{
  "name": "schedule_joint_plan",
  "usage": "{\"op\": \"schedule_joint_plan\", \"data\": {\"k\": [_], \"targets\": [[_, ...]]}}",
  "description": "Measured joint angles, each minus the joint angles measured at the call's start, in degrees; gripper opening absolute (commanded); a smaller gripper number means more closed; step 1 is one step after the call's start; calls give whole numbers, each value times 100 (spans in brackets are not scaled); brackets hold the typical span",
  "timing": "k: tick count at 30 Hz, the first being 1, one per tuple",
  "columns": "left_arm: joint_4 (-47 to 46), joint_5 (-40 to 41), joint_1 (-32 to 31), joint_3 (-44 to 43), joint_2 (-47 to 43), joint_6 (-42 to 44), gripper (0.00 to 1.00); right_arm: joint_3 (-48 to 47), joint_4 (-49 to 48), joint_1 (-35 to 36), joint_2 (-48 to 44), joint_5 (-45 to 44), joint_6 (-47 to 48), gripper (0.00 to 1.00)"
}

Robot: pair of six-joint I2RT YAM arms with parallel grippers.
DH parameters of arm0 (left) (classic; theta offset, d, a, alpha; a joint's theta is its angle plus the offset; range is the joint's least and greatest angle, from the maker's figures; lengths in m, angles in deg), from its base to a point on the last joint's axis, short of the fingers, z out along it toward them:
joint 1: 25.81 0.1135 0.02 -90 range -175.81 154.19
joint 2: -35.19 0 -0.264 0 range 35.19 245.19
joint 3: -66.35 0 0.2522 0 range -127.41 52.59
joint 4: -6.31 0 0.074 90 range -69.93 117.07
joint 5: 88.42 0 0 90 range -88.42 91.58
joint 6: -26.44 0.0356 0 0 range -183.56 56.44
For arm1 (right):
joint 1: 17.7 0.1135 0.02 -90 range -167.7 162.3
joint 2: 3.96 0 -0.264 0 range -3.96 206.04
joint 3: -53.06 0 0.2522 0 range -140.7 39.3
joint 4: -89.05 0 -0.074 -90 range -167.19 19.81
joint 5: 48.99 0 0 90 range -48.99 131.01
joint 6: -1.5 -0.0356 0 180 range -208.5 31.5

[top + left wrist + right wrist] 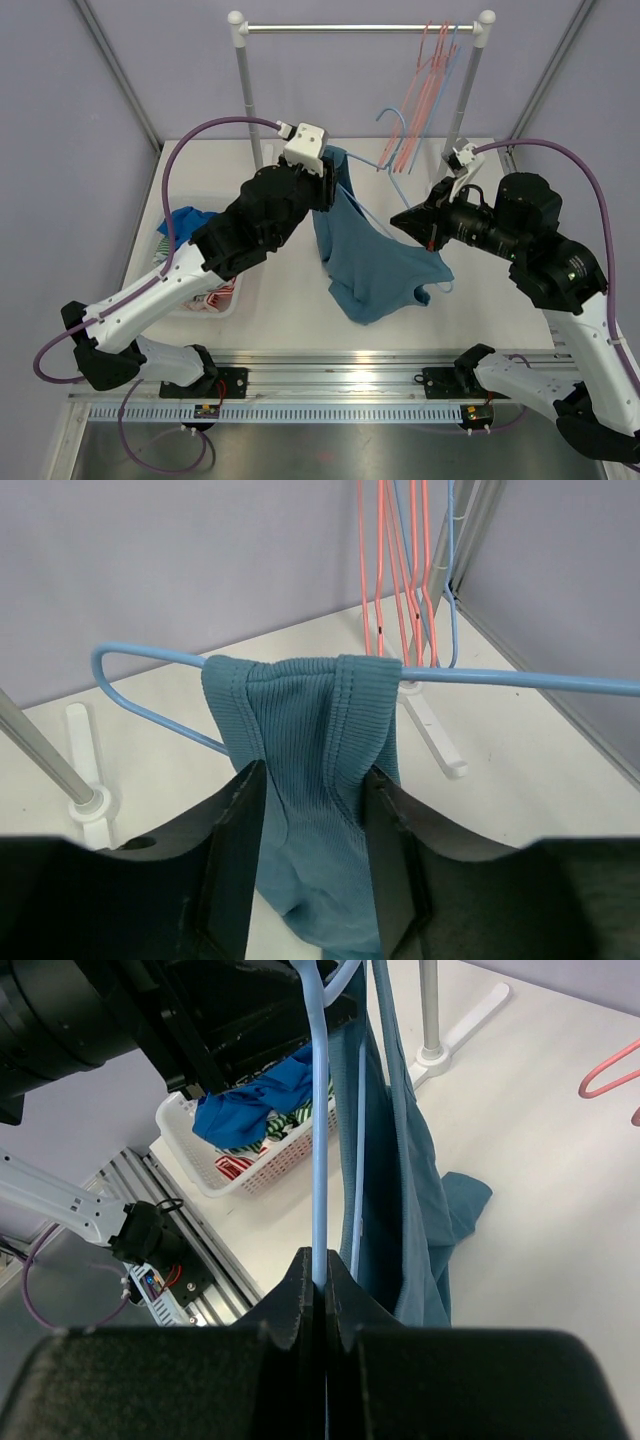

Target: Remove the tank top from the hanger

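A teal ribbed tank top [375, 265] hangs from a light blue wire hanger [368, 212], held above the table. In the left wrist view its strap [300, 720] is draped over the hanger wire [520, 680]. My left gripper [330, 185] is at the top of the garment. Its jaws [312, 810] stand apart on either side of the strap, and the cloth fills the gap. My right gripper [425, 228] is shut on the hanger wire [320, 1160], jaws pinched together [322, 1275]. The tank top [415, 1190] hangs just beyond.
A white basket [200, 300] of clothes sits on the table at the left, also in the right wrist view [250, 1160]. A clothes rack [360, 28] stands at the back with pink and blue hangers [425, 90] on its right end.
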Motion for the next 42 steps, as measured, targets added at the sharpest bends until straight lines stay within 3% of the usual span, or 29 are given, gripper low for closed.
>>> {"op": "schedule_joint_plan", "data": {"k": [9, 17, 25, 38, 42], "targets": [[-175, 299, 7, -39, 111, 315, 0, 105, 17, 0, 7, -22, 0, 0], [-133, 577, 216, -76, 267, 306, 0, 282, 68, 0, -122, -20, 46, 0], [55, 804, 876, -72, 240, 33, 0, 935, 297, 0, -588, 136, 258, 0], [284, 334, 1373, 566, 33, -645, 0, 1508, -337, 0, -1893, 262, 457, 0], [39, -343, 1416, 1259, -354, -881, 0, 2046, -1228, 2, -2149, -66, 275, 0]]}}
